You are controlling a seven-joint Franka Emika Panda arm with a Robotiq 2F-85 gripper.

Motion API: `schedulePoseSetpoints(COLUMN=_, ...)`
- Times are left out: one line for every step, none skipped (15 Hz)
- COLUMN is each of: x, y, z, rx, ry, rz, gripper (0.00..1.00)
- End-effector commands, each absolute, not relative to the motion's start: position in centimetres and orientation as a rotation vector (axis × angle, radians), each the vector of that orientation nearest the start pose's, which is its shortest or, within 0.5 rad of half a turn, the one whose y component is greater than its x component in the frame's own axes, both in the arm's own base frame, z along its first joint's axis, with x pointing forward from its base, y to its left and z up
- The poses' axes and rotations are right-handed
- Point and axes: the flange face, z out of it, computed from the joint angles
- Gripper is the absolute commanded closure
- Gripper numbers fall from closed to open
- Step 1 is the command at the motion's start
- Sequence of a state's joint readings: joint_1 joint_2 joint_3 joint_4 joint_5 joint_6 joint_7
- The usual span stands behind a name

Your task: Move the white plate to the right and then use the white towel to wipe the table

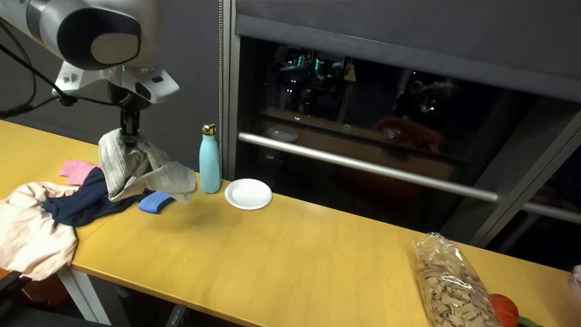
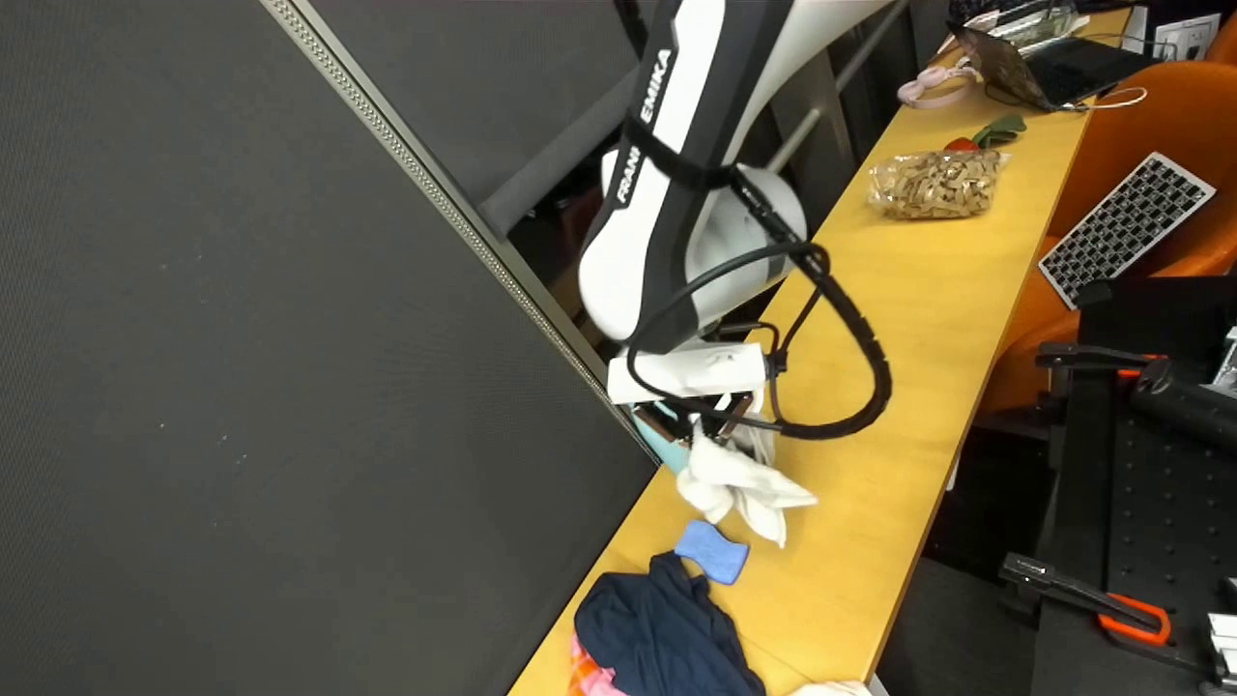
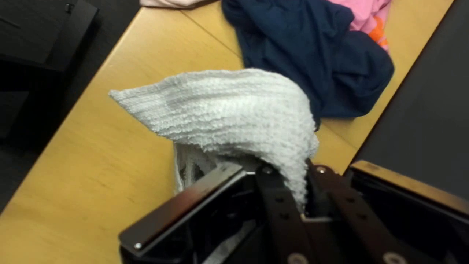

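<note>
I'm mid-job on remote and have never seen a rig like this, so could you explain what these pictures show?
The white and black machine is a robot arm. At its end, the gripper pinches the white towel, which seems to hang above the table.

Two pictures come from cameras standing outside the robot; the close-up comes from a camera on its wrist.

On the tabletop, in an exterior view, you can see the white plate beside a teal bottle, what looks like a blue sponge, a dark navy garment, pink cloth, peach-pink fabric and a clear bag of flat tan pieces.
</note>
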State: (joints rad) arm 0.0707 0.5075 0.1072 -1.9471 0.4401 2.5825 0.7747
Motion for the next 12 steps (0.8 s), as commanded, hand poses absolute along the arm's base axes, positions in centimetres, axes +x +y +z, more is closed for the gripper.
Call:
schedulePoseSetpoints(x=57.5, y=4.2, z=21.0, rx=-2.44, ry=1.44, rz=0.169, gripper=0.96)
schedulePoseSetpoints(x=57.0, y=2.7, z=19.6, rx=-2.404, ry=1.448, rz=0.203, gripper=0.96)
schedulePoseSetpoints(x=56.6, y=1.3, z=18.3, rx=-2.348, ry=1.441, rz=0.225, gripper=0.96)
schedulePoseSetpoints(x=56.7, y=0.5, z=17.8, rx=-2.286, ry=1.395, rz=0.198, gripper=0.96)
schedulePoseSetpoints(x=56.5, y=-0.9, z=16.8, rx=-2.235, ry=1.394, rz=0.215, gripper=0.96)
schedulePoseSetpoints(x=56.5, y=-1.9, z=16.1, rx=-2.181, ry=1.373, rz=0.222, gripper=0.96)
schedulePoseSetpoints(x=56.6, y=-3.1, z=15.2, rx=-2.124, ry=1.357, rz=0.233, gripper=0.96)
schedulePoseSetpoints(x=56.5, y=-3.7, z=14.5, rx=-2.074, ry=1.341, rz=0.244, gripper=0.96)
schedulePoseSetpoints(x=56.2, y=-4.5, z=13.0, rx=-2.018, ry=1.335, rz=0.262, gripper=0.96)
schedulePoseSetpoints(x=55.7, y=-5.1, z=12.0, rx=-1.963, ry=1.317, rz=0.274, gripper=0.96)
schedulePoseSetpoints(x=55.1, y=-5.6, z=10.7, rx=-1.911, ry=1.297, rz=0.281, gripper=0.96)
schedulePoseSetpoints(x=54.4, y=-6.4, z=9.3, rx=-1.891, ry=1.29, rz=0.287, gripper=0.96)
